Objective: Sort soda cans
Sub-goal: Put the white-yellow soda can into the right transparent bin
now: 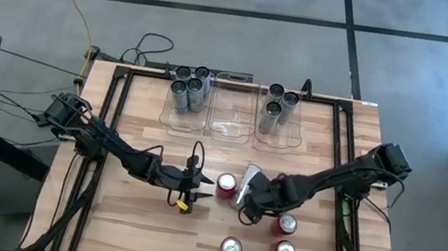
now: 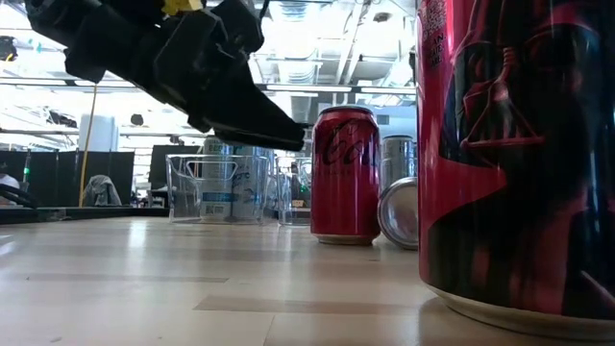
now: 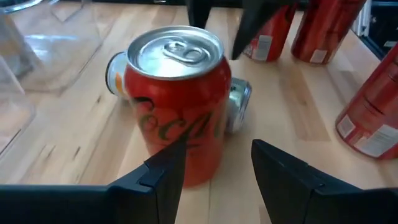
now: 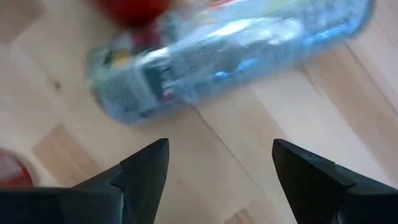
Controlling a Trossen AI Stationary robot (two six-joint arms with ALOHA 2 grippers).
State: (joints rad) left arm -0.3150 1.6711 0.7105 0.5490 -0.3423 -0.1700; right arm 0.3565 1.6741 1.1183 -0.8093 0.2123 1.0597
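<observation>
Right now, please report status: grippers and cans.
Left gripper open, facing upright red can. Right gripper open over toppled silver can. Nothing held.

Table [image 1: 128, 218]: light wood planks, smooth matt finish. Red cans [image 3: 177, 106]: glossy painted metal, brushed silver tops. Silver can lying on its side [image 4: 230, 53]: shiny metal with a fine speckled sheen. Far bins [image 1: 231, 109]: clear glossy plastic. Gripper fingers [image 3: 155, 183]: matt black plastic.
</observation>
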